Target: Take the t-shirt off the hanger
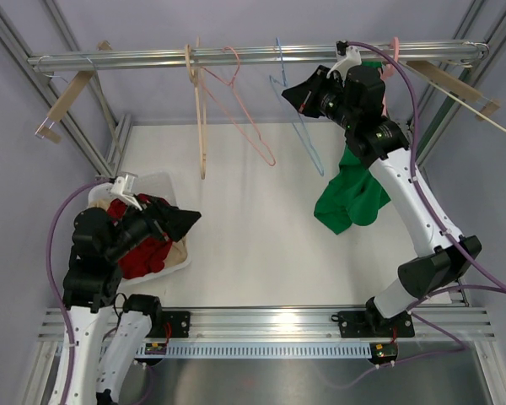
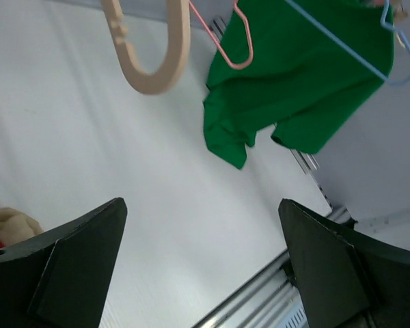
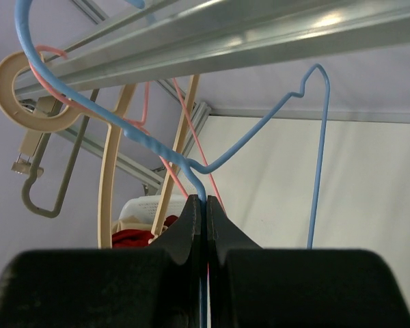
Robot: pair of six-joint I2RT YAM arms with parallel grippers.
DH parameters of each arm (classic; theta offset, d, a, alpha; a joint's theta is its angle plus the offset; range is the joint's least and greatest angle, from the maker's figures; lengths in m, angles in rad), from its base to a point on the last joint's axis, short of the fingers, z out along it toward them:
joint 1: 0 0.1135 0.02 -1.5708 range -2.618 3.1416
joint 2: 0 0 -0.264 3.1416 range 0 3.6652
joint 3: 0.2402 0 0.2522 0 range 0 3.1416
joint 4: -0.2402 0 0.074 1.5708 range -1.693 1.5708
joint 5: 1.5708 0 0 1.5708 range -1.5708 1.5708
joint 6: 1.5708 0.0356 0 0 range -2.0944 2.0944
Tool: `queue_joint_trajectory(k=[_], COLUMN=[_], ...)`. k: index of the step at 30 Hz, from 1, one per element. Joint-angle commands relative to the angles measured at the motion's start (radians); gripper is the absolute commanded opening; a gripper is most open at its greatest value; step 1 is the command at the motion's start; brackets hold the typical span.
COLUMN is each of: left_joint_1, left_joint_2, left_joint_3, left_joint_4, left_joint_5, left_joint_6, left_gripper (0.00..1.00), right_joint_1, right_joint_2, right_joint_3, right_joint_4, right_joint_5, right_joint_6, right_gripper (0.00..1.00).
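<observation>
A green t-shirt (image 1: 354,194) hangs from the rail (image 1: 152,59) at the right, its top hidden behind my right arm; a pink hook (image 1: 395,46) shows above it. The shirt also shows in the left wrist view (image 2: 294,89). My right gripper (image 1: 293,94) is up at the rail, left of the shirt. In the right wrist view it (image 3: 205,205) is shut on the neck of a bare blue wire hanger (image 3: 157,147). My left gripper (image 1: 185,221) is open and empty (image 2: 201,205) over the basket's right edge, facing the shirt.
A white basket (image 1: 164,181) with red clothes (image 1: 143,253) stands at the left. A bare wooden hanger (image 1: 201,126) and a pink wire hanger (image 1: 249,118) hang left of the blue hanger (image 1: 302,135). Frame posts stand at both sides.
</observation>
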Motion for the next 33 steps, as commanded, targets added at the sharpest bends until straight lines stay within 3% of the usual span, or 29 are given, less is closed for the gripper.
queue_joint_trajectory(k=[1, 16, 24, 27, 30, 33], left_joint_1=[-0.110, -0.722, -1.207, -1.302, -1.313, -1.316], left_joint_2=[-0.022, 0.063, 0.226, 0.289, 0.301, 0.277], left_joint_3=[-0.020, -0.012, 0.051, 0.092, 0.111, 0.114], left_joint_4=[0.055, 0.139, 0.176, 0.176, 0.177, 0.182], left_joint_5=[0.043, -0.380, -0.860, -0.979, -1.005, -1.025], left_joint_6=[0.001, -0.028, 0.044, 0.067, 0.061, 0.056], left_gripper=[0.99, 0.99, 0.99, 0.99, 0.98, 0.99], right_joint_1=[-0.012, -0.010, -0.012, -0.012, -0.012, -0.010], right_joint_2=[0.023, -0.095, -0.133, -0.136, -0.138, -0.144], right_joint_3=[0.065, -0.103, -0.124, -0.129, -0.132, -0.136], right_joint_4=[0.020, 0.072, 0.032, 0.021, 0.014, 0.003], right_joint_5=[0.014, -0.003, 0.003, 0.016, 0.019, 0.020], right_joint_6=[0.005, 0.022, -0.012, -0.018, -0.018, -0.021], right_gripper=[0.00, 0.00, 0.00, 0.01, 0.04, 0.16])
